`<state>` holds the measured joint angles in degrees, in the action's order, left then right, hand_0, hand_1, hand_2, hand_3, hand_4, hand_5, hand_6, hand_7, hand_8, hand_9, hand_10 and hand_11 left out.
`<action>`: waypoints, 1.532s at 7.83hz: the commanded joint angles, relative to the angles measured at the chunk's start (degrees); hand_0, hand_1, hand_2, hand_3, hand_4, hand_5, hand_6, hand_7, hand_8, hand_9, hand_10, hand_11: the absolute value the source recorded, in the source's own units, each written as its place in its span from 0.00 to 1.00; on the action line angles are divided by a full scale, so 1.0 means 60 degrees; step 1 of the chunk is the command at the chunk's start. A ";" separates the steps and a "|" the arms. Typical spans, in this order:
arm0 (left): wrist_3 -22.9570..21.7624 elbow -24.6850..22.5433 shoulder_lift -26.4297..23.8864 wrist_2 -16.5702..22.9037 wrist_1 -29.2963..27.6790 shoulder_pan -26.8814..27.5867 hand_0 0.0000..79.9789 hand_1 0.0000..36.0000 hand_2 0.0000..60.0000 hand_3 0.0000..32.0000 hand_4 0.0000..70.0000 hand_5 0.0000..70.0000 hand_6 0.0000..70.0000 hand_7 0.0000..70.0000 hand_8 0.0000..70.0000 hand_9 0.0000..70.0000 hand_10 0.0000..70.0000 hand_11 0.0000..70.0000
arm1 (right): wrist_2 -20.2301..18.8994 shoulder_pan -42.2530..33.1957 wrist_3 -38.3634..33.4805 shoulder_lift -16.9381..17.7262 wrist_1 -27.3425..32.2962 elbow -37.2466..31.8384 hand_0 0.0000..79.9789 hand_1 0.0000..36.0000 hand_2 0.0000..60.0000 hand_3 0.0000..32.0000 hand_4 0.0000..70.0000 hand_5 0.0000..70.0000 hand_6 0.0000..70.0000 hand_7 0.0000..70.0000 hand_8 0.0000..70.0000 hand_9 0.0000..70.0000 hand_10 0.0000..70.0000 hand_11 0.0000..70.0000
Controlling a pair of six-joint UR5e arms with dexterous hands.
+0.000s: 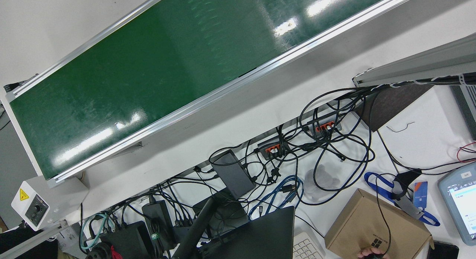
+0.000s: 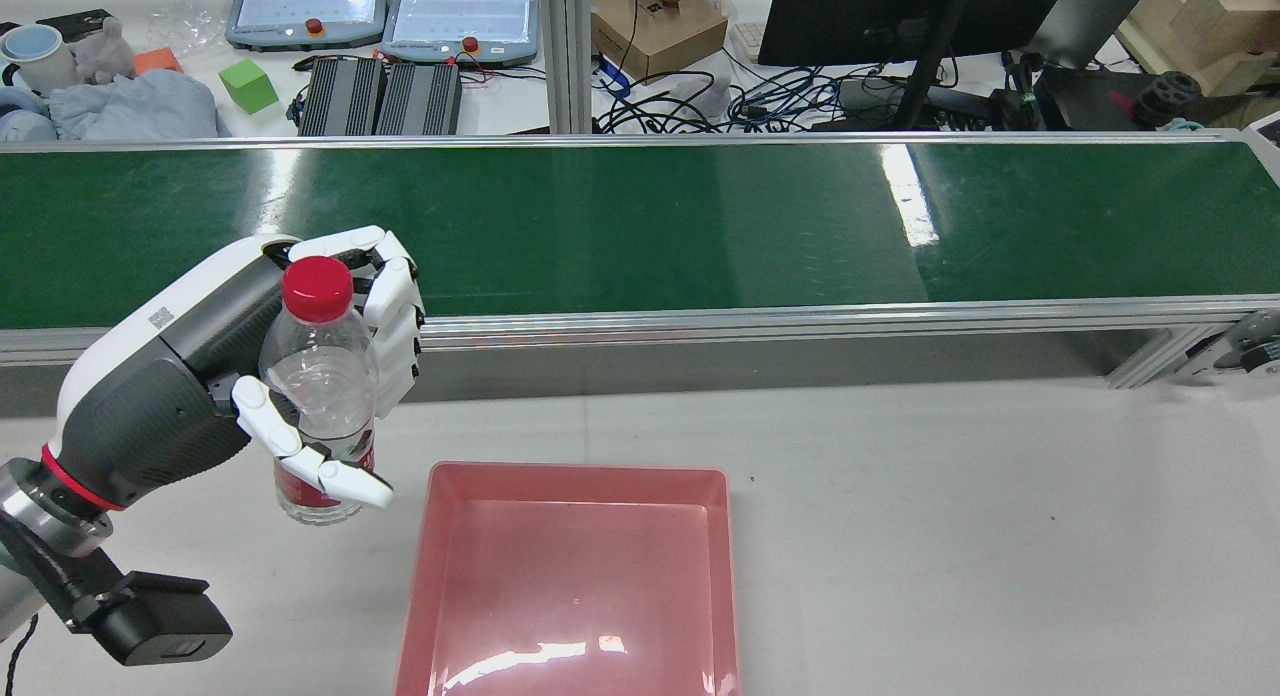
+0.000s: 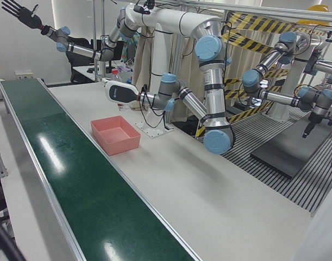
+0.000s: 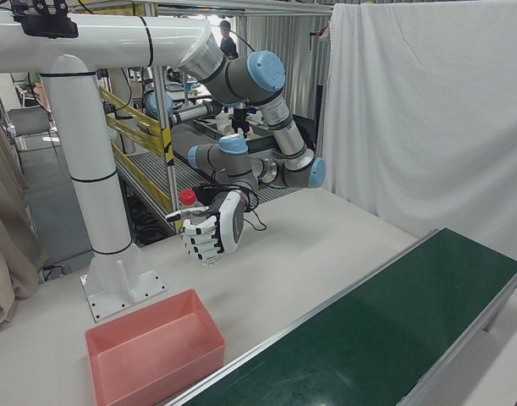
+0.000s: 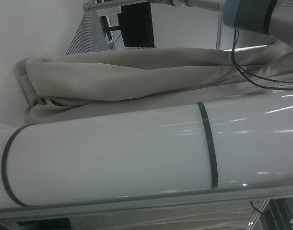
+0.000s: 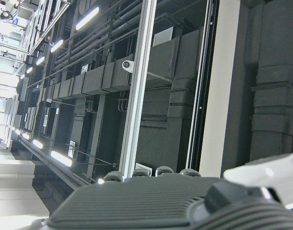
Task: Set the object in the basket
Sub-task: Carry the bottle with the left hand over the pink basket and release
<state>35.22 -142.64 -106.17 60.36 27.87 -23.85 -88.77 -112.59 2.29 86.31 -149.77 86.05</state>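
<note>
My left hand [image 2: 300, 376] grips the bottle [image 2: 320, 396] upright, fingers wrapped around its body, just beside the pink basket [image 2: 570, 476] and clear above the table, ready for transfer. Right hand state: open and empty.

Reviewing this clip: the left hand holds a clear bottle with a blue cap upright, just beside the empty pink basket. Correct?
Not quite: the cap is red, not blue, as the rear view shows. The rest holds: the left hand grips the clear bottle upright, just beside the empty pink basket.
</note>
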 commanded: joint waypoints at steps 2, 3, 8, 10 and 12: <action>0.1098 -0.0412 0.0276 -0.0290 -0.1796 0.0664 0.54 0.00 0.00 0.00 0.27 1.00 0.79 1.00 1.00 1.00 1.00 1.00 | 0.0000 0.0000 0.0000 0.0000 0.0000 0.0014 0.00 0.00 0.00 0.00 0.00 0.00 0.00 0.00 0.00 0.00 0.00 0.00; 0.1291 -0.0411 0.0248 -0.0290 -0.2021 0.0664 0.53 0.00 0.00 0.00 0.29 1.00 0.82 1.00 1.00 1.00 1.00 1.00 | 0.0000 0.0000 0.0000 0.0000 0.0000 0.0029 0.00 0.00 0.00 0.00 0.00 0.00 0.00 0.00 0.00 0.00 0.00 0.00; 0.1293 -0.0323 0.0277 -0.0421 -0.2111 0.0708 0.33 0.00 0.17 0.00 0.39 1.00 0.97 1.00 1.00 1.00 1.00 1.00 | 0.0000 -0.0014 0.0000 0.0000 0.0000 0.0000 0.00 0.00 0.00 0.00 0.00 0.00 0.00 0.00 0.00 0.00 0.00 0.00; 0.1249 -0.0323 0.0321 -0.0436 -0.2067 0.0737 0.41 0.00 0.00 0.00 0.30 1.00 0.83 1.00 1.00 1.00 0.97 1.00 | 0.0000 -0.0014 0.0000 0.0000 0.0000 0.0000 0.00 0.00 0.00 0.00 0.00 0.00 0.00 0.00 0.00 0.00 0.00 0.00; 0.1205 -0.0425 0.0539 -0.0436 -0.2067 0.0693 0.38 0.00 0.00 0.00 0.19 1.00 0.32 0.48 0.52 0.69 0.56 0.77 | 0.0000 -0.0014 0.0000 0.0000 0.0000 0.0014 0.00 0.00 0.00 0.00 0.00 0.00 0.00 0.00 0.00 0.00 0.00 0.00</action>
<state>42.70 -144.67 -104.11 57.76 15.39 -19.53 -88.77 -112.68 2.29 86.31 -149.77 86.09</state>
